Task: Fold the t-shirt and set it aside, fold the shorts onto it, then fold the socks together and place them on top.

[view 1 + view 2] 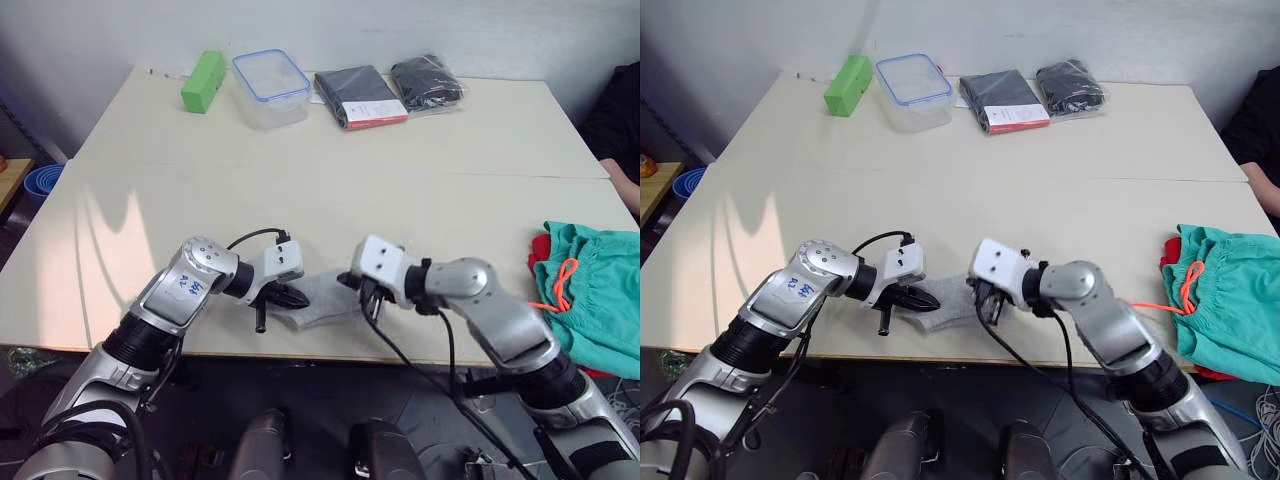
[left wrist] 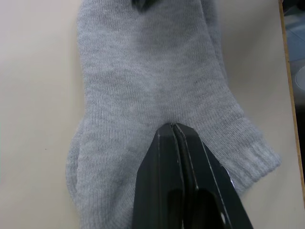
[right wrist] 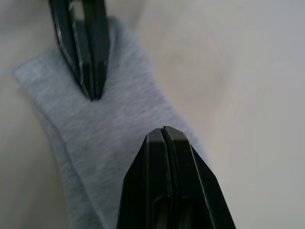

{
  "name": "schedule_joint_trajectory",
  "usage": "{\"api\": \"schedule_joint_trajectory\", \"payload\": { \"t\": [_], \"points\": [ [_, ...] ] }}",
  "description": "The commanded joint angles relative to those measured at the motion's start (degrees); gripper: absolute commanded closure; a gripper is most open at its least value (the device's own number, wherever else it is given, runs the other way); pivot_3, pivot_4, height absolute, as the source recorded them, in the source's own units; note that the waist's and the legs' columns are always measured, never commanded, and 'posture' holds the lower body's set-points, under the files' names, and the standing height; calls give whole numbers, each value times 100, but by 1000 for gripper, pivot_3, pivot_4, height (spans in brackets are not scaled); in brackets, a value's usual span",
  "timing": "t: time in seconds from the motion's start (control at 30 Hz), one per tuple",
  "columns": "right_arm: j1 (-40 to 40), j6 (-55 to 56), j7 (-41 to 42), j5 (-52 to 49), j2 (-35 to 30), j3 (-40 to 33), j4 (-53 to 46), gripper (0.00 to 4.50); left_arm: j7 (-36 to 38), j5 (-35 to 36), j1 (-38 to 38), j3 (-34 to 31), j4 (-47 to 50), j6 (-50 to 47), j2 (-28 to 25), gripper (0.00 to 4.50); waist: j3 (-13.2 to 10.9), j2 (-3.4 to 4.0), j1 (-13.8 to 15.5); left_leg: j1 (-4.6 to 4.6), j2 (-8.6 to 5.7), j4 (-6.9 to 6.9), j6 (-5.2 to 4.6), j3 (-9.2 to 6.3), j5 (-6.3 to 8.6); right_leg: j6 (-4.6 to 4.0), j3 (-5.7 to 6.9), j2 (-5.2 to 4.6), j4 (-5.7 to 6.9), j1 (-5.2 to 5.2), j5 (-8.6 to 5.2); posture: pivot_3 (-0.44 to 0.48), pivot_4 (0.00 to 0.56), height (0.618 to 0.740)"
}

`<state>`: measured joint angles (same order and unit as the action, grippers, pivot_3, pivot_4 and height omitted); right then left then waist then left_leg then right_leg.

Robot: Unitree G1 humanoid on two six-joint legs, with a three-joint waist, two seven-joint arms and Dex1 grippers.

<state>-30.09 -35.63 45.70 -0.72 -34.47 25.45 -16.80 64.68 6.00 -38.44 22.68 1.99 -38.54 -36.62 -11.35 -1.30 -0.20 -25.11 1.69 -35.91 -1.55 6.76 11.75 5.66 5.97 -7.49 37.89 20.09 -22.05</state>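
While the left hand presses down on the light grey knit socks near the front edge of the pale tabletop, the step in hand looks like folding the socks together. The left hand has its two black fingers closed flat against each other, tips resting on the knit without pinching any of it; the right hand is likewise closed, its tips raised above the other end of the socks. The socks lie flat, one over the other as far as can be told. To fold well, one hand should probably pin the middle while the other opens, takes an end cleanly through both layers and carries it over, keeping the edges lined up. At the right edge of the tabletop the large teal-green shorts with an orange drawstring lie on the bright red t-shirt, where the socks should end up.
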Motion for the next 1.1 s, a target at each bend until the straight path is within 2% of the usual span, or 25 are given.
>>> {"api": "schedule_joint_trajectory", "payload": {
  "t": [0.03, 0.17, 0.27, 0.37, 0.43, 0.53, 0.7, 0.93, 1.03, 1.1],
  "points": [
    [136, 660, -116, 689, -430, 181, 435, 4500, 49, -76, 26, 129, 64, -39, -47, 4452, 0, 0, 0, -2, -2, 0, -1, 1, 0, 0, -1, -1, 1, 3, 0, 0, 150, 740],
    [582, 1000, 113, 808, -951, 50, 493, 4500, 68, -47, 87, 96, 174, -75, -135, 4452, 2, -2, 21, 5, 0, -1, -1, 0, 0, 1, -1, -2, -1, -5, 0, 0, 150, 740],
    [939, 820, 321, 420, -1138, -392, 196, 4500, 81, -35, 119, 61, 213, -73, -208, 4452, 2, -3, 31, 19, 0, -2, -2, -9, 3, 2, 5, -4, -14, -31, 1, 0, 150, 740],
    [1118, 146, 530, -624, -844, -1157, -324, 4500, 77, -30, 97, 29, 195, -63, -235, 4452, 2, -4, 46, 27, 1, -1, -2, -21, 10, 2, 13, -5, -25, -49, 1, 0, 150, 740],
    [917, -563, 551, -1352, -580, -1648, -654, 4500, 61, -27, 55, 16, 158, -49, -222, 4452, 2, -4, 27, 27, 2, 1, -3, -22, 11, 2, 13, -5, -27, -50, 1, 0, 150, 740],
    [385, -1282, 329, -1849, -215, -2005, -685, 4500, 60, -11, -10, 12, 132, -46, -188, 4452, -3, 4, -30, 23, 6, 5, -1, -22, 10, 2, 11, -2, -23, -41, 1, 0, 150, 740],
    [113, -1367, 67, -1619, -135, -1654, -418, 4500, 53, -20, -75, 30, 103, -23, -121, 4452, -4, 6, 15, 11, 4, 12, 3, -20, 9, 0, 12, -1, -16, -21, 0, 0, 150, 740],
    [750, -843, 191, -1012, -570, -682, -378, 4500, 56, -41, -93, 30, 60, 28, -112, 4452, -4, 6, 15, -8, -5, 7, -6, -4, 12, 5, 9, -3, -19, -5, 2, 0, 150, 740],
    [860, -116, -228, 43, -849, -161, 93, 4500, 39, -57, -98, 27, 24, 52, -113, 4452, -3, 5, 3, 6, 0, 7, -2, -3, 10, 5, 9, 0, -14, -10, 2, 0, 150, 740],
    [885, 189, -313, 373, -997, -89, 274, 4500, 41, -45, -86, 16, 38, 34, -126, 4452, -1, 1, 2, 20, 3, 7, 0, -3, 10, 4, 5, -1, -17, -23, 1, 0, 150, 740]
  ]
}}
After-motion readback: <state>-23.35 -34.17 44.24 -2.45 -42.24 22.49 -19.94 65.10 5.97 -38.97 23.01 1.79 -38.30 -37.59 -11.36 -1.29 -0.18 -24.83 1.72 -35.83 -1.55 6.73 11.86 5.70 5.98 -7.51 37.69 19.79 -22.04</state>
